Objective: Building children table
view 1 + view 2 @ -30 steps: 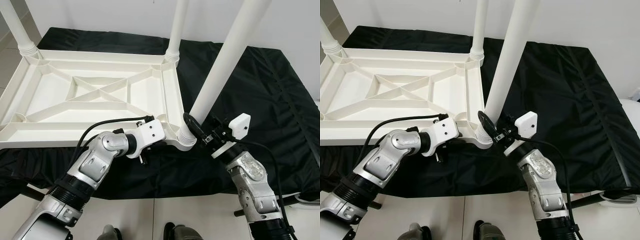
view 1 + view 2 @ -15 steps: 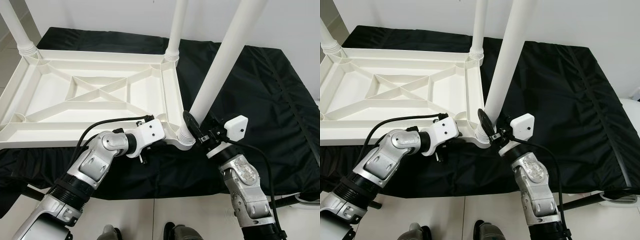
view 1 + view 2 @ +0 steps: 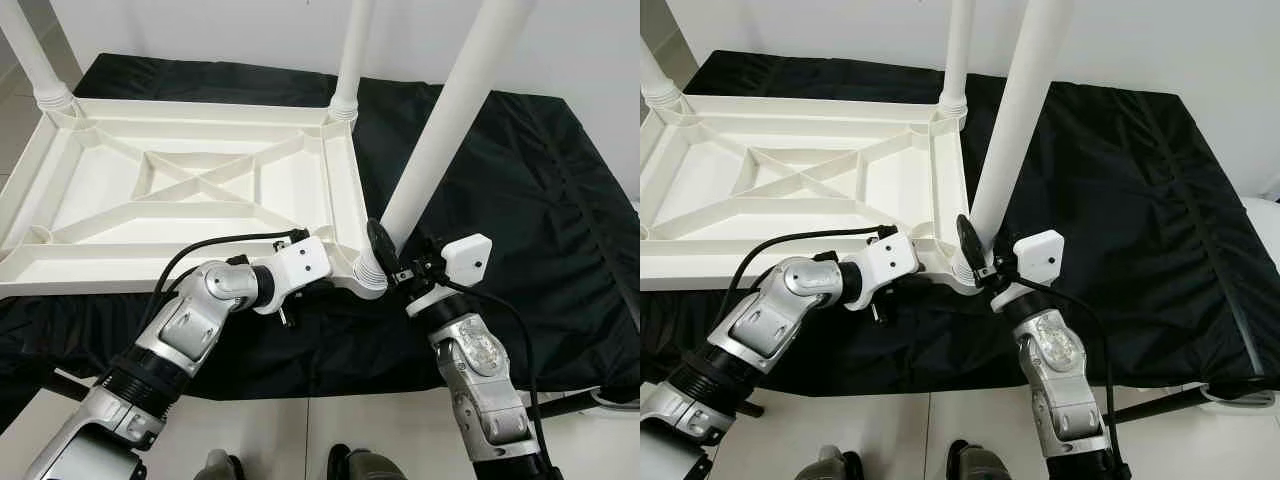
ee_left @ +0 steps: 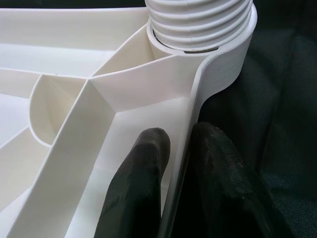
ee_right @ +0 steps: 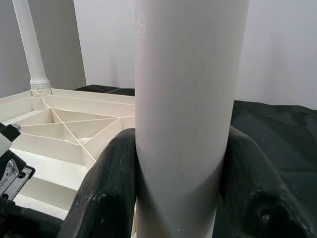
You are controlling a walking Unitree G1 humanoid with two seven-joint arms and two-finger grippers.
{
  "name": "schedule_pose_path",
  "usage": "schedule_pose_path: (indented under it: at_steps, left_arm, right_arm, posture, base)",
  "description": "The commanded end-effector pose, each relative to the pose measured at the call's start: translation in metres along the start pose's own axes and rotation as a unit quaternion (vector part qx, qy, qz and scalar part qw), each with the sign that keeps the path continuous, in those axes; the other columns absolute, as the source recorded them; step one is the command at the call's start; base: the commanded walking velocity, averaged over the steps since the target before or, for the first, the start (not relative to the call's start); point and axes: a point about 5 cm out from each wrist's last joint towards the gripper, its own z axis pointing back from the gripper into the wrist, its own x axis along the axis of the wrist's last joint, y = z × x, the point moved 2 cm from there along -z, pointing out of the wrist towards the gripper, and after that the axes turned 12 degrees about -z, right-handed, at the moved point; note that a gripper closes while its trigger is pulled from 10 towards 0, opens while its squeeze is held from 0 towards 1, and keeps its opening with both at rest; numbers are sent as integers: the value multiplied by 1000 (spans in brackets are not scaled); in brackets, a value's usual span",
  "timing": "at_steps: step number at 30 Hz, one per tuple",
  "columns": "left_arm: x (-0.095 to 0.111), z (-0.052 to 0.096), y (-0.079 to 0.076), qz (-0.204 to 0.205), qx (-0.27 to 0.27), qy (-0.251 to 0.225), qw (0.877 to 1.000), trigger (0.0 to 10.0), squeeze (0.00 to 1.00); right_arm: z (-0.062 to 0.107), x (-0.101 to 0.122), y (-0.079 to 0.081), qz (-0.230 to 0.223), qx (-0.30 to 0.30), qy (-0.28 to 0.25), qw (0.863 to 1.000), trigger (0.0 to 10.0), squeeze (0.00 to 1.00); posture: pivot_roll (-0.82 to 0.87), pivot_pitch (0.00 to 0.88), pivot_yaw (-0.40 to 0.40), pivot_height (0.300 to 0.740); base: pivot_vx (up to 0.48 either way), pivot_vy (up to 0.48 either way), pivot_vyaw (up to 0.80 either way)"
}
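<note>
A white plastic table top lies upside down on a black cloth, ribs facing up. Two white legs stand in its far corners: one far left, one far right. A third white leg stands in the near right corner socket, leaning slightly. My right gripper is shut on this leg just above the socket; the fingers press both its sides. My left gripper is shut on the table top's rim beside that socket.
The black cloth covers a low platform that ends at the tiled floor in front. A white wall stands behind. The near left corner socket holds no leg.
My right arm has shifted left and its wrist has turned while staying shut on the near right leg. The left gripper and table top have not moved.
</note>
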Motion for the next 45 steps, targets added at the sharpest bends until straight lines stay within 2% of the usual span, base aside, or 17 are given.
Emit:
schedule_pose_path:
  at_steps: [1,7,16,22,32,37,41,45]
  left_arm:
    - [20,4,12,-51,12,-28,998,10000,0]
    - [20,3,14,-54,12,-28,998,10000,0]
    - [19,5,15,-57,13,-26,998,10000,0]
    - [19,5,16,-57,12,-25,998,10000,0]
    - [19,7,18,-60,12,-23,998,10000,0]
    - [19,7,18,-59,12,-23,998,10000,0]
    - [19,8,19,-60,14,-22,998,10000,0]
    - [19,8,20,-60,15,-21,998,10000,0]
  right_arm:
    - [27,-44,-32,22,-91,118,989,10000,0]
    - [28,-44,-27,22,-116,109,987,10000,0]
    - [30,-42,-29,32,-179,94,979,10000,0]
    - [31,-42,-30,39,-200,89,975,10000,0]
    - [36,-41,-35,59,-264,84,959,10000,0]
    - [36,-40,-35,67,-269,82,957,10000,0]
    - [39,-35,-37,89,-290,73,950,10000,0]
    - [38,-32,-30,97,-286,65,951,10000,0]
  posture:
    - [-73,150,-23,740]
    - [-76,150,-20,740]
    - [-72,154,-15,740]
    - [-69,159,-9,740]
    - [-63,166,-5,740]
    - [-62,168,-5,740]
    - [-61,169,-7,740]
    - [-62,169,-8,740]
  base:
    - [0,0,0]
    - [0,0,0]
    - [0,0,0]
    - [0,0,0]
    - [0,0,0]
    - [0,0,0]
    - [0,0,0]
    - [0,0,0]
